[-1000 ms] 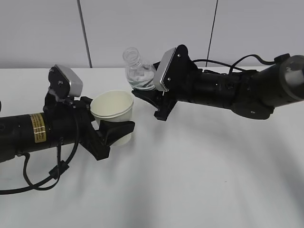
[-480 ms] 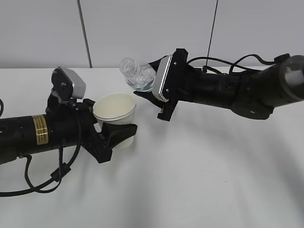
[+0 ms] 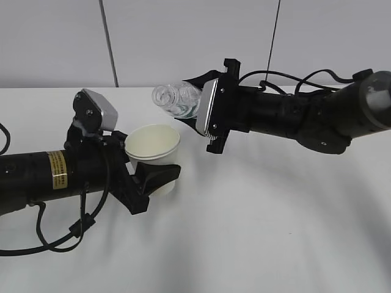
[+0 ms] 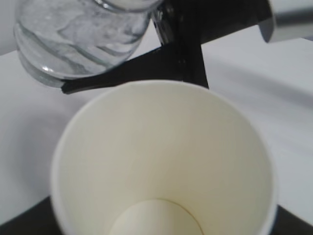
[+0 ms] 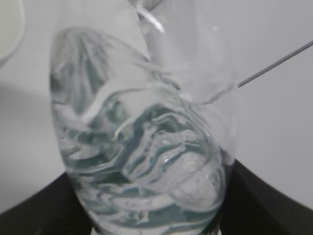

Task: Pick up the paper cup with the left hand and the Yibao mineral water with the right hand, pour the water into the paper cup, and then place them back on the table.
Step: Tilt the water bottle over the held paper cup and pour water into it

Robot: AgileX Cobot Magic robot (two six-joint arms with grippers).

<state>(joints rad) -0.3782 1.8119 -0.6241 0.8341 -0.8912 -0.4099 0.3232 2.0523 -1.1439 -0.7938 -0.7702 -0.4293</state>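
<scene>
Tipping toward the pour now: both pickups look done, the black left gripper (image 3: 160,176) clamped round the small white paper cup (image 3: 153,154), held centre-left of the frame above the white worktop (image 3: 263,232). The black right gripper (image 3: 197,104) is clamped on the clear ribbed plastic water bottle (image 3: 175,100), just up and right of the cup. The bottle's long axis lies near horizontal, its neck pointing toward the frame's left, above the cup's far rim. The cup's cream inside looks dry, so pouring and setting both down remain.
</scene>
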